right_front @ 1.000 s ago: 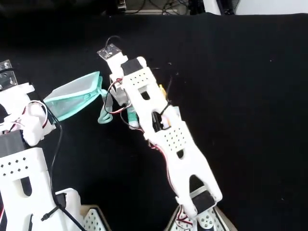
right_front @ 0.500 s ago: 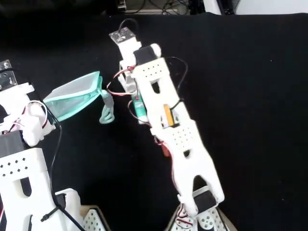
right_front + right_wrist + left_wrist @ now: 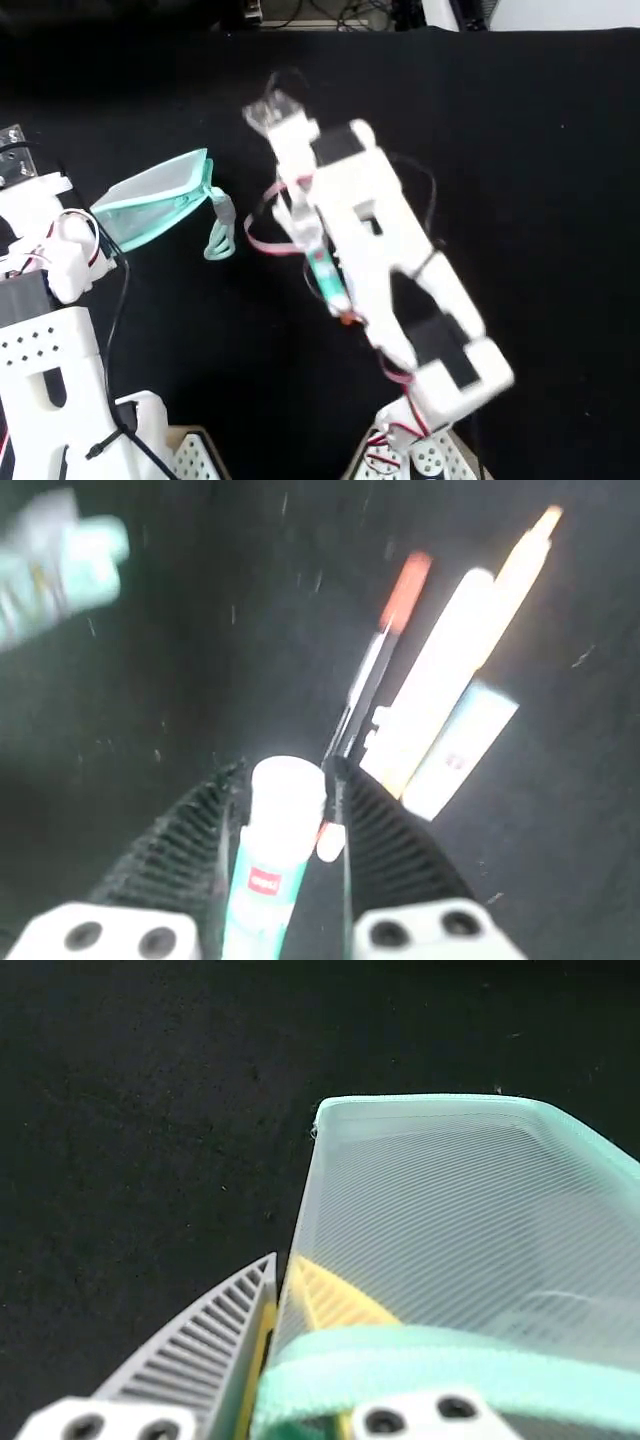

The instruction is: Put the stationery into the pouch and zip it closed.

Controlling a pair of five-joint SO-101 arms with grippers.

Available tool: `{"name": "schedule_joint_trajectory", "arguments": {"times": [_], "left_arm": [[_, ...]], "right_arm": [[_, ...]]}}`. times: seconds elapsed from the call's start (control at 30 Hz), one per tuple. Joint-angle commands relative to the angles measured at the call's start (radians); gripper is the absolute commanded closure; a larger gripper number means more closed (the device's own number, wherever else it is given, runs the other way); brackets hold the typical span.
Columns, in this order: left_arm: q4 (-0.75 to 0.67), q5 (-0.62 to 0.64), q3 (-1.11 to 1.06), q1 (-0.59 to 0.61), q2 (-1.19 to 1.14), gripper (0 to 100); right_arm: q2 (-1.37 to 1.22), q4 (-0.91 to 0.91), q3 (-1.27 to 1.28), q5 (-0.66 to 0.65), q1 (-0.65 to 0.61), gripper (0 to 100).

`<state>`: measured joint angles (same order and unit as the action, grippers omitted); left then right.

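Note:
My left gripper [image 3: 100, 228] is shut on one end of the teal mesh pouch [image 3: 155, 198], holding it off the black table; up close the pouch [image 3: 450, 1230] fills the space past my left gripper [image 3: 290, 1305]. My right gripper [image 3: 318, 255] hangs above mid-table, shut on a teal stick with a white cap [image 3: 327, 272]. Between the jaws of my right gripper [image 3: 285, 790] sits that stick [image 3: 275, 850]. Below it on the table lie a red-capped pen [image 3: 385, 645], a white marker, a yellow pen and a pale blue eraser [image 3: 462, 745].
The pouch's teal strap [image 3: 220, 232] dangles from its end toward the right arm, and shows blurred [image 3: 60, 565] off to one side. Black cloth [image 3: 540, 150] covers the table. Both arm bases stand at the near edge.
My right arm has risen from the table with the teal stick in its gripper and swung toward the right. The left arm and the pouch have stayed put.

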<state>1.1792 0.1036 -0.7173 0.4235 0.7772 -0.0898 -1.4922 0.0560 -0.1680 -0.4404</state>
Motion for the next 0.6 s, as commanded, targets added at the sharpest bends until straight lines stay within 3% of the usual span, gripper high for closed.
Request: {"name": "schedule_joint_trajectory", "arguments": {"times": [0.0,0.4,0.57], "left_arm": [[0.003,0.011,-0.035,-0.004,-0.021,97],[0.003,0.009,-0.039,-0.076,-0.015,97],[0.003,0.009,-0.041,-0.074,-0.015,97]], "right_arm": [[0.194,0.112,0.357,-0.043,-0.006,98.6],[0.3,0.141,0.696,-0.184,-0.003,98.8],[0.297,0.195,0.75,-0.255,0.071,98.3]]}}
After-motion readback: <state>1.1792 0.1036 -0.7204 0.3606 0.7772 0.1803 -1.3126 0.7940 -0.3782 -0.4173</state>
